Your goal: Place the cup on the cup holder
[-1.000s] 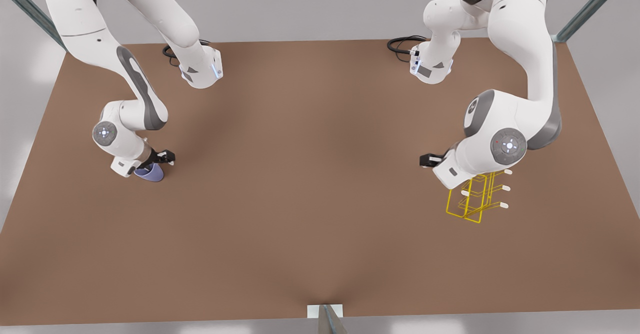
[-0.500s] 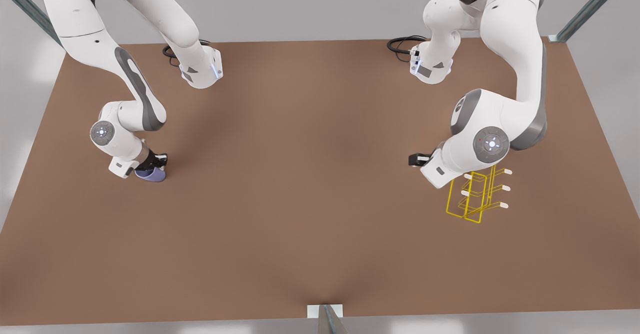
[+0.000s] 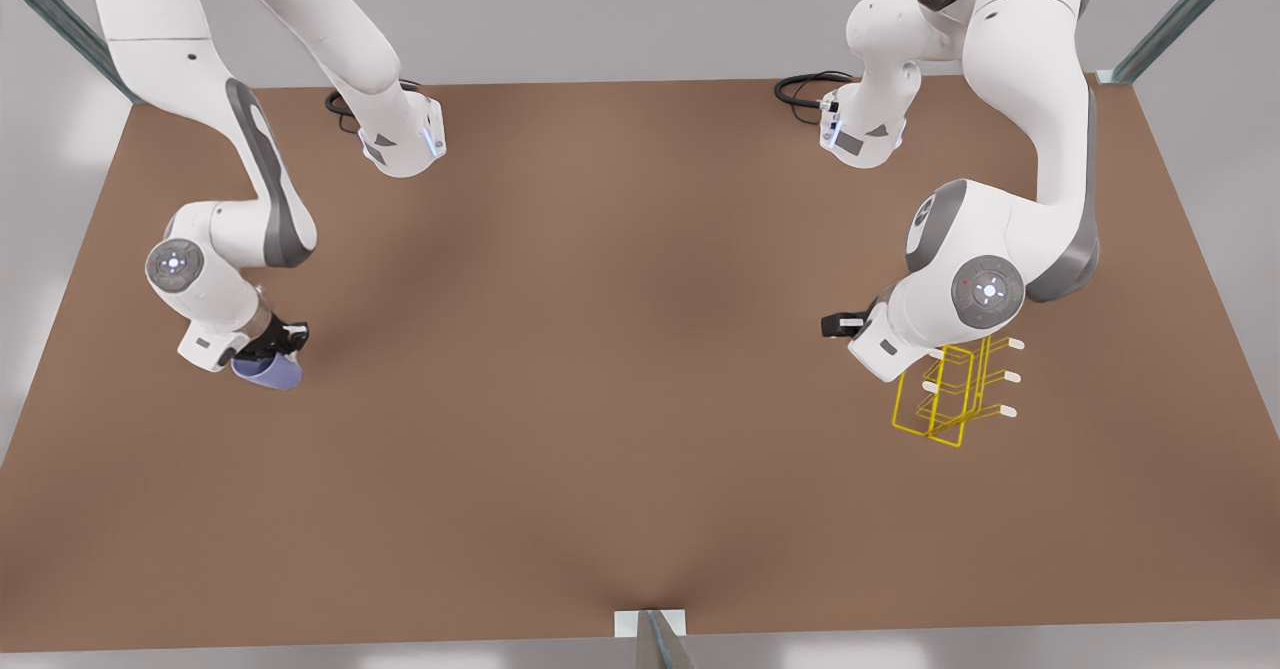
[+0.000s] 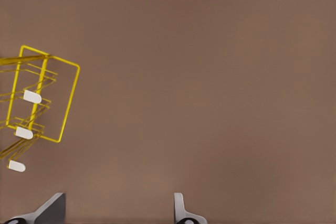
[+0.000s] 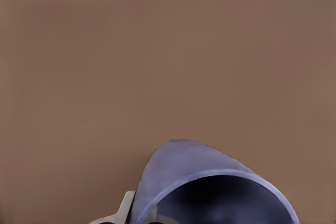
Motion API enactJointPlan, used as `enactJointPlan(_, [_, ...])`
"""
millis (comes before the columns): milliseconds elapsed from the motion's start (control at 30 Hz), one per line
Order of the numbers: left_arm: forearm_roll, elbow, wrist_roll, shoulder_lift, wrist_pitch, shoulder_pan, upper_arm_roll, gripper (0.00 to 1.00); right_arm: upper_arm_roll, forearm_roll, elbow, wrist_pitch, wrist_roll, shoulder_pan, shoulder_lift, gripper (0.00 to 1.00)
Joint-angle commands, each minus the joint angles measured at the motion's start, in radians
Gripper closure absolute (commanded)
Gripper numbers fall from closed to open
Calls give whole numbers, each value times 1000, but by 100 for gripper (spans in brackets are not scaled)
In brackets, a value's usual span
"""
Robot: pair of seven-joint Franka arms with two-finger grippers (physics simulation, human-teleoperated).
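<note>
The lavender-blue cup [image 3: 268,372] hangs tilted at the front view's left, with my right gripper [image 3: 274,347] shut on its rim. In the right wrist view the cup [image 5: 194,169] shows its open mouth, and one finger [image 5: 125,209] lies against its wall. The yellow wire cup holder [image 3: 945,399] with white-tipped pegs stands on the table at the front view's right. My left gripper [image 3: 836,325] hovers just beside the rack, open and holding nothing. The left wrist view has the cup holder [image 4: 42,98] off to one side of the open gripper [image 4: 118,205].
The brown table [image 3: 620,349] stretches bare between the two arms. Both arm bases with black cables [image 3: 805,89] sit at the table's far edge. A metal post [image 3: 655,639] stands at the near edge.
My right gripper has carried the cup toward the front view's left and nearer the front edge. The left arm has shifted slightly beside the rack.
</note>
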Motion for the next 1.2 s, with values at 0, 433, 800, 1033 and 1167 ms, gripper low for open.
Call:
enactJointPlan(0, [1,0,-59,-1,-3,1,0,0,-4,47,53,-151,71,67,10,79])
enactJointPlan(433, [1,0,-93,0,2,-2,0,0,-582,518,332,-178,335,1084,176,79])
enactJointPlan(800, [2,0,-238,12,7,-10,-4,0,-857,900,554,-126,459,1468,325,79])
enactJointPlan(1033, [-61,209,-1232,190,177,-70,-10,0,-351,926,571,-4,419,1054,455,79])
enactJointPlan(1167, [-61,201,-1518,198,237,-63,-2,0,-205,926,689,85,436,949,590,79])
